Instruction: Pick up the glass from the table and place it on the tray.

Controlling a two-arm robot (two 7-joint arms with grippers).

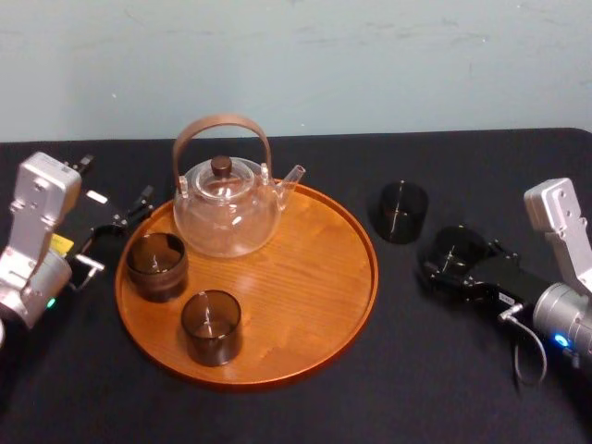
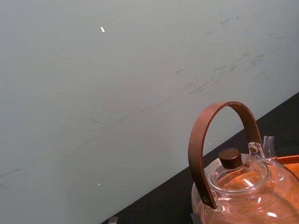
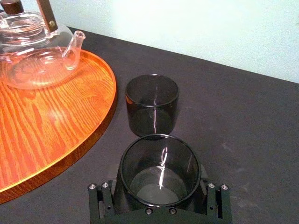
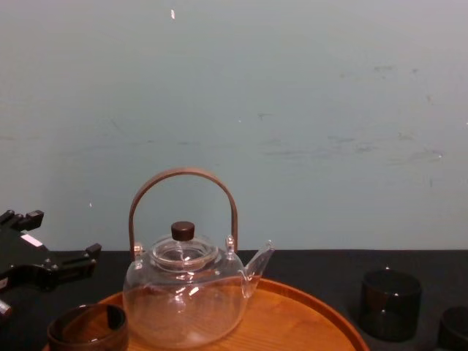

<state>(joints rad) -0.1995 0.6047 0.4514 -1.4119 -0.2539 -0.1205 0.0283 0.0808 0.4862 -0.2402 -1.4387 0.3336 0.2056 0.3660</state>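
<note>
Working hand: the right gripper (image 1: 453,264) is working on the right of the table (image 1: 435,379), its jaws open on either side of a dark glass (image 3: 160,170). It is low around the wall, and the cup is upright.
Glass: it is sitting between those open jaws to the right of the tray (image 1: 305,277), apart from its rim (I cannot tell whether its base is touching the cloth or clearing it).
Second glass (image 1: 402,211): it is standing loose just beyond the one between the jaws, farther away and nearer the tray, so a route to the tray is likely needing to pass over it or on its near side.
Tray load: a teapot (image 1: 225,208) is occupying the far part, and two cups (image 1: 157,264) (image 1: 211,326) are filling the left and near-left, leaving the right half bare as the obvious landing spot.
Left gripper (image 1: 125,215): it is lying off the tray's left edge, fingers spread and holding nothing, seemingly parked clear of the work.
</note>
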